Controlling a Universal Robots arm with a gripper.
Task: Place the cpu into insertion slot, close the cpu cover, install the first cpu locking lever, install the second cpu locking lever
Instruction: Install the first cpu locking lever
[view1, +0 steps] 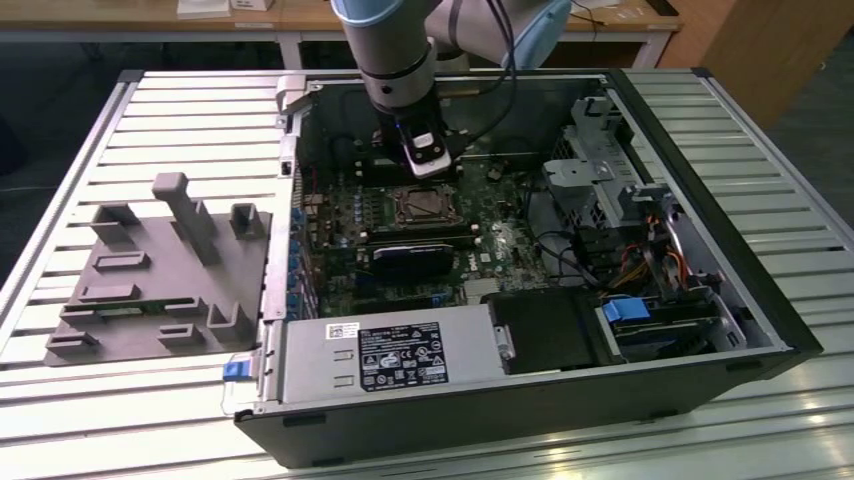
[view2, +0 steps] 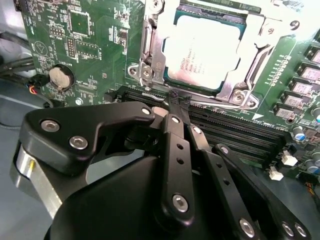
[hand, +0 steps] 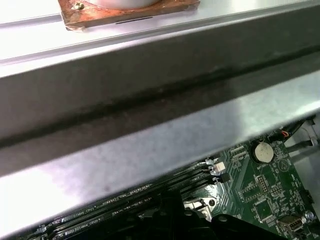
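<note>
Silver-grey metal is showing square and flat in the second wrist view. That's the cpu (view2: 202, 50), one chip, sitting down in the insertion slot (view1: 424, 205); the cpu cover (view2: 150, 45), a thin shiny frame with a big cut-out, is lying closed around its edges, so the slot's black rim is mostly hiding underneath. Whether either locking lever is seated, I'm not able to tell.

One gripper (view2: 176, 97) – matte black links with bright screw heads – is hanging just beside the cover's near edge; its two fingertips are pressing together with no gap showing, and I'm not making out anything pinched between them. In the exterior view the gripper (view1: 424, 165) is hovering just above the socket, inside the open computer case (view1: 747, 300).

Green circuit board (view2: 100, 45) is spreading all around; one round coin battery (view2: 61, 76) is gleaming on it; long black memory slots (view2: 240, 132) are running partly under the gripper, too covered to count.

In the first wrist view a dull grey case wall (hand: 150, 100) is blocking most of the board – only the wall is blurring there.

One grey blocky fixture (view1: 147, 270) is resting on the slatted table (view1: 747, 420).
</note>
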